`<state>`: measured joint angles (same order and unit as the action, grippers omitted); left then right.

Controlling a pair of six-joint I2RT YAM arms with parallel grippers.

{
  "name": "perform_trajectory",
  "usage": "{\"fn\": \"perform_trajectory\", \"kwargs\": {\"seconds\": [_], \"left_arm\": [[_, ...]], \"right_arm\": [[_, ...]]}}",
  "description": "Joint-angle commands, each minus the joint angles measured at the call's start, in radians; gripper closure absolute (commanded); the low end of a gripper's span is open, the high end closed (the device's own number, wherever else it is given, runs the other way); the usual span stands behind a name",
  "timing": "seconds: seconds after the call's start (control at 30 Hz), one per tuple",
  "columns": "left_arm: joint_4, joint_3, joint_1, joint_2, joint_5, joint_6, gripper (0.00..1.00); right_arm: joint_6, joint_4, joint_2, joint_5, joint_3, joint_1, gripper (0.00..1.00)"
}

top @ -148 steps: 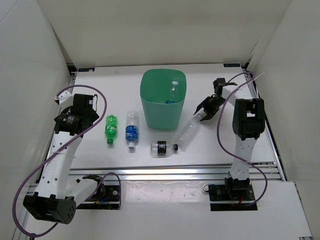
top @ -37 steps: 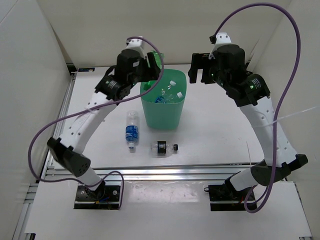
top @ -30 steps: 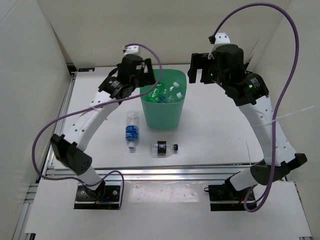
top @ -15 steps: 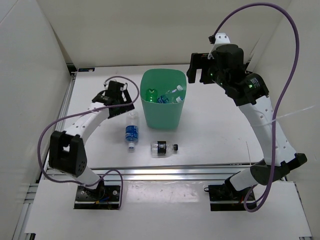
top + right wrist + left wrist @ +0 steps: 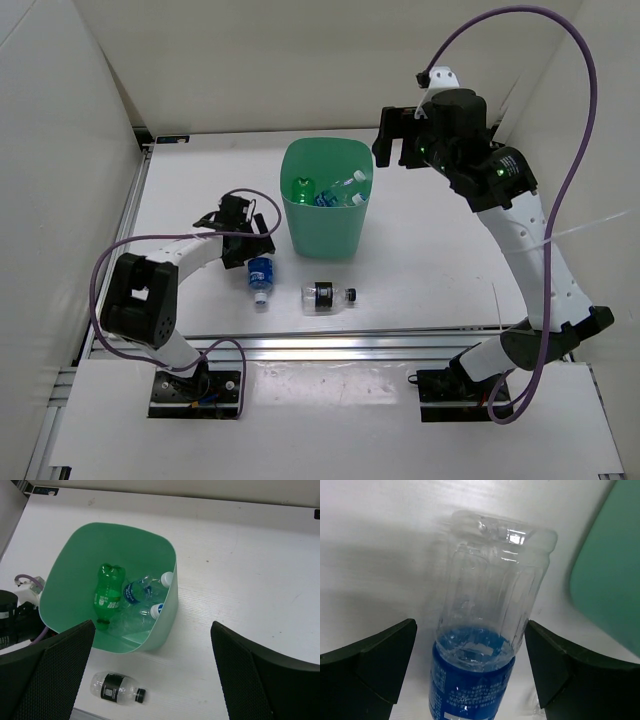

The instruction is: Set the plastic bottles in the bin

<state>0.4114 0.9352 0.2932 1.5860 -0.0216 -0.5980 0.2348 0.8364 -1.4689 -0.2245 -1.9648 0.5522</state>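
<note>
While the bin point(image 5: 70, 580) holds the green bottle point(image 5: 105, 594), one blue-labelled bottle point(image 5: 141, 590) and the plain clear bottle point(image 5: 131, 621), I see the other blue-labelled bottle point(image 5: 260, 273) lying on the bench point(image 5: 430, 270) just left of it. Its cap points toward the near edge, and my left tool point(image 5: 243, 240) straddles it, spread wide. The short bottle point(image 5: 327, 295) lies crosswise on open bench, cap rightward, and my right tool point(image 5: 392, 140) gapes wide by the bin's far right corner.

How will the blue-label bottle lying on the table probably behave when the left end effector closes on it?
The bottle looks empty, so it is probably light. It lies on its side with a round body, so a nudge may roll it. Its thin ribbed wall may dent when the left end effector squeezes.
</note>
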Motion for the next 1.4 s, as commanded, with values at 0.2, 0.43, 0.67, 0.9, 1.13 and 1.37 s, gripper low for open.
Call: {"fn": "perform_trajectory", "kwargs": {"seconds": [0.2,0.43,0.67,0.9,1.13,1.37], "left_arm": [[-0.030,0.005,-0.025,-0.076,0.037,-0.028,0.35],[0.154,0.368,-0.071,-0.159,-0.080,0.023,0.45],[0.191,0.971,0.035,-0.052,-0.025,0.107,0.42],[0.191,1.157,0.194,0.185,0.083,0.161,0.37],[0.191,1.108,0.276,0.131,0.072,0.230,0.01],[0.211,1.119,0.209,-0.119,-0.305,0.302,0.01]], "right_arm": [[-0.014,-0.020,0.041,-0.012,0.034,0.005,0.00],[-0.014,-0.020,0.050,-0.021,0.064,0.005,0.00],[0.004,-0.020,0.050,-0.032,0.064,0.005,0.00],[0.005,-0.020,0.019,-0.019,0.026,0.005,0.00],[0.005,-0.020,0.010,-0.032,0.017,0.005,0.00],[-0.041,-0.020,0.022,0.103,0.027,0.005,0.00]]}}
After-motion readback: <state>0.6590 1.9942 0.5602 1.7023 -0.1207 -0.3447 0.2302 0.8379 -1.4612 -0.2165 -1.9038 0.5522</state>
